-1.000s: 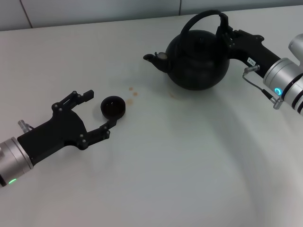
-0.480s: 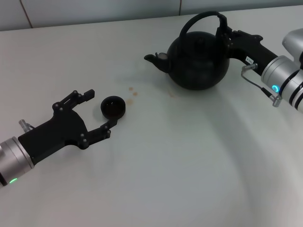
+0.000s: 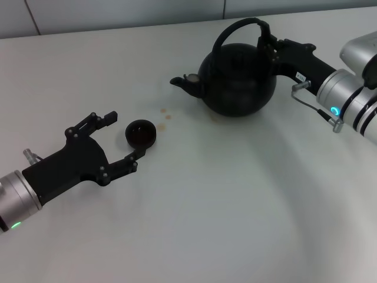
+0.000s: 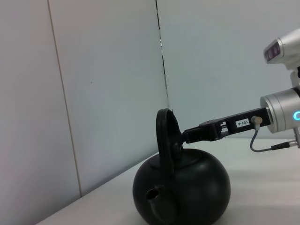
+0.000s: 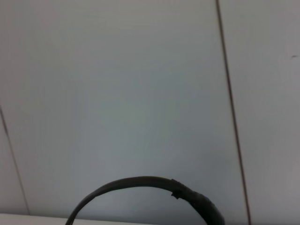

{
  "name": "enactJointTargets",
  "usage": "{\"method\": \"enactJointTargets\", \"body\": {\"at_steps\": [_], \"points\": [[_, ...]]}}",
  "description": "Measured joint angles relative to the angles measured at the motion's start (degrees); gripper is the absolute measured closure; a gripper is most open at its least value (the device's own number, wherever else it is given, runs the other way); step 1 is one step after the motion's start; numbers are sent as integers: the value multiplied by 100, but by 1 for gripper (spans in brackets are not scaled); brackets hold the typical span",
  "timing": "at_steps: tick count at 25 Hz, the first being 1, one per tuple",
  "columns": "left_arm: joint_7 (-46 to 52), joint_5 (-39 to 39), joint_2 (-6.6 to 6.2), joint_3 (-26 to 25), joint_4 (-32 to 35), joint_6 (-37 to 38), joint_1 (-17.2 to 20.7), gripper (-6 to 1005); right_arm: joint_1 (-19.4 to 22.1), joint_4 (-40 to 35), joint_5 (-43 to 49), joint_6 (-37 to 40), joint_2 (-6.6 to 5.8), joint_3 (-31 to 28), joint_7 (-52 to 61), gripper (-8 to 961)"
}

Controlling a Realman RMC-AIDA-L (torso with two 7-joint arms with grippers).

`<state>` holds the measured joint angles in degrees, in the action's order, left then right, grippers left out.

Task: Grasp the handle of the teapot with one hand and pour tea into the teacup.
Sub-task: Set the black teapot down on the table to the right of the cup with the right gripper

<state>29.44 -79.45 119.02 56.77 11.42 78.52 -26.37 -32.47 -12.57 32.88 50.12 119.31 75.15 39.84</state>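
Right gripper (image 3: 266,46) is clamped on the handle (image 3: 238,26) of the teapot (image 3: 235,79), gripping the thicker section on the side away from the spout; the pot sits near the far right part of the table (image 3: 235,206), spout aimed toward the left edge. Teacup (image 3: 141,133) stands left of centre, well apart from the pot. Left gripper (image 3: 123,137) hovers above the table with fingers spread wide, bracketing the cup without touching it. Judged step: setting the pot down on the table. To do it well: keep the pot level, lower it gently until it rests on the table, then let go of the handle. A few brown drips (image 3: 165,114) already mark the table between the two.
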Motion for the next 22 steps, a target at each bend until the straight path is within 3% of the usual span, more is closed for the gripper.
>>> {"method": "enactJointTargets", "body": {"at_steps": [22], "points": [[11,0,-2,18,42,23,2,136,-36,-33,367,-132,-4,15,15,832]]}}
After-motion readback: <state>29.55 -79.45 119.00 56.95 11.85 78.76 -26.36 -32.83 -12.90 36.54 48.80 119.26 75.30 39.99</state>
